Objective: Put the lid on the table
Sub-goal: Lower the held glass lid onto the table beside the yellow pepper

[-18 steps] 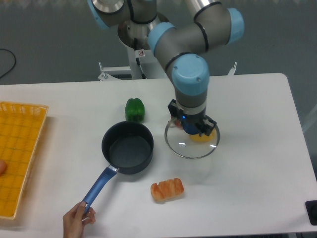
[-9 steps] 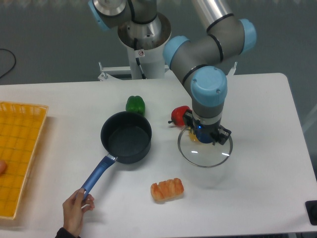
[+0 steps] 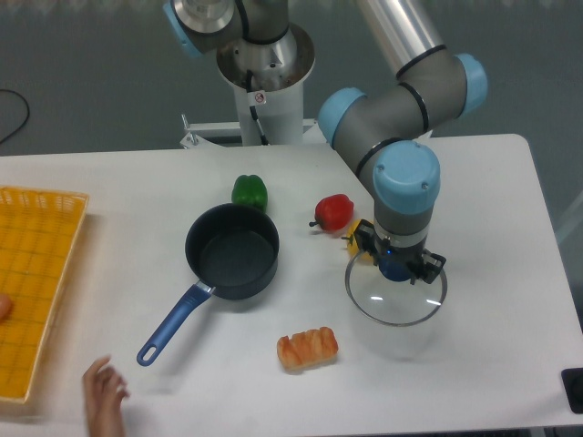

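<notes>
At the lower left of the frame you'll see the hand [image 3: 102, 398] has let go of the blue handle and dropped back toward the bottom edge, and the saucepan [image 3: 232, 262] now sits alone left of centre with its mouth uncovered. The green pepper [image 3: 249, 192] is just above it, and the red pepper [image 3: 334, 211], mostly hidden earlier, shows at centre. The lid [image 3: 397, 295] has travelled rightward over the last second, from beside the pan to right of centre, well apart from it. It looks low over the table [image 3: 492, 209], so you are likely close to set-down. The pincer [image 3: 398, 267] is clenched on the lid's knob, pointing straight down, with the arm's forearm slanting up to the top of the frame.
</notes>
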